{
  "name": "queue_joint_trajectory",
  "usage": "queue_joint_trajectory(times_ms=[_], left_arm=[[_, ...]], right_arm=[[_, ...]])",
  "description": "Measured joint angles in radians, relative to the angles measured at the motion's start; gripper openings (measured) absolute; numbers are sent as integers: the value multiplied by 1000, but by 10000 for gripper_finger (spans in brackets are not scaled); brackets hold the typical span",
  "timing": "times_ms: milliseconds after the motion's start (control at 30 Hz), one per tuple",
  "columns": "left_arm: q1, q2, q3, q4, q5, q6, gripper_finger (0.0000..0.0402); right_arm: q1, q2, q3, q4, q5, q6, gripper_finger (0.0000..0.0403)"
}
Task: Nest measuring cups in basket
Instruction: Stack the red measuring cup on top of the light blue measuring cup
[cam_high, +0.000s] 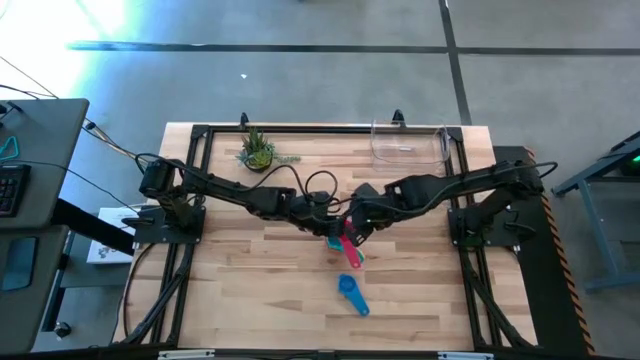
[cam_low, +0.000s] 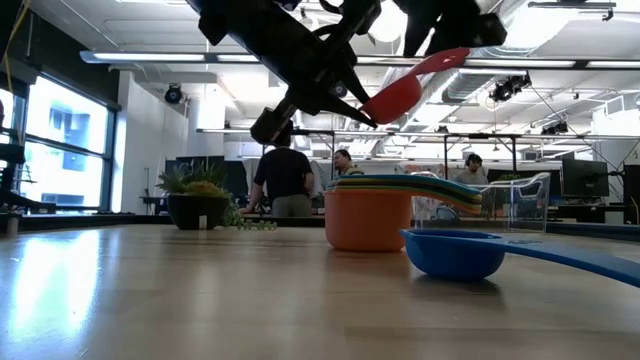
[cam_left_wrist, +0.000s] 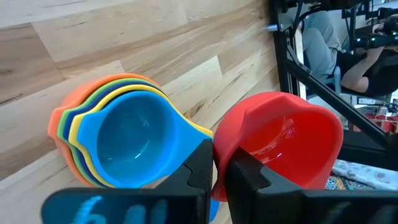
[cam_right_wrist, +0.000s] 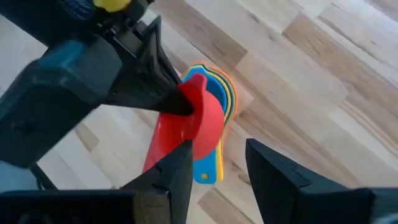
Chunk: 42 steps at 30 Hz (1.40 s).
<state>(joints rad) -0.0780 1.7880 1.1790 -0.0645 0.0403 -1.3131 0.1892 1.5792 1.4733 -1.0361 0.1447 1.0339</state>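
- We see the left gripper (cam_left_wrist: 214, 171) clamped on the rim of the red cup (cam_left_wrist: 280, 143), holding it in the air above the table (cam_high: 250, 280); the thin rim keeps its jaws nearly together.
- We judge the cup is held up here, just beside and above the stack (cam_left_wrist: 115, 140), so that it can be lowered into the nest.
- The stack sits near the middle of the table: an orange cup (cam_low: 367, 220) outermost, then green, yellow and a teal one innermost, their handles fanned to one side.
- The right gripper (cam_right_wrist: 214, 171) hangs close over the red cup with its jaws apart and nothing between them; the handle runs down past one finger (cam_right_wrist: 177, 174). We read this as a hand-over between the two arms.
- Both arms reach in from the table's sides and meet at its centre, wrists bent down, as the high view shows.
- A blue cup (cam_high: 350, 293) lies alone on the wood, nearer the front edge and apart from the stack.
- The basket (cam_high: 410, 143) stands at the far right of the table, well apart from all the cups, and looks empty.
- A plant (cam_high: 257, 152) stands at the far left.
- We count the nesting as partly done, with nothing yet in the basket.
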Motion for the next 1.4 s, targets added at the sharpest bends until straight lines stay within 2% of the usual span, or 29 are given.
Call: queue_joint_trajectory(times_ms=[200,700,1000,1167,1400], left_arm=[[12,0,1,7,13,22,21],[13,0,1,16,-10,73,20],[13,0,1,1,-51,124,8],[6,1,1,4,-65,198,14],[-9,2,-1,-20,-69,218,14]], right_arm=[[-36,53,0,23,-102,-80,140],[-59,83,1,25,-86,-111,136],[-62,87,1,23,-89,-120,71],[-65,94,4,-2,-92,-110,53],[-66,114,3,22,-141,-125,27]])
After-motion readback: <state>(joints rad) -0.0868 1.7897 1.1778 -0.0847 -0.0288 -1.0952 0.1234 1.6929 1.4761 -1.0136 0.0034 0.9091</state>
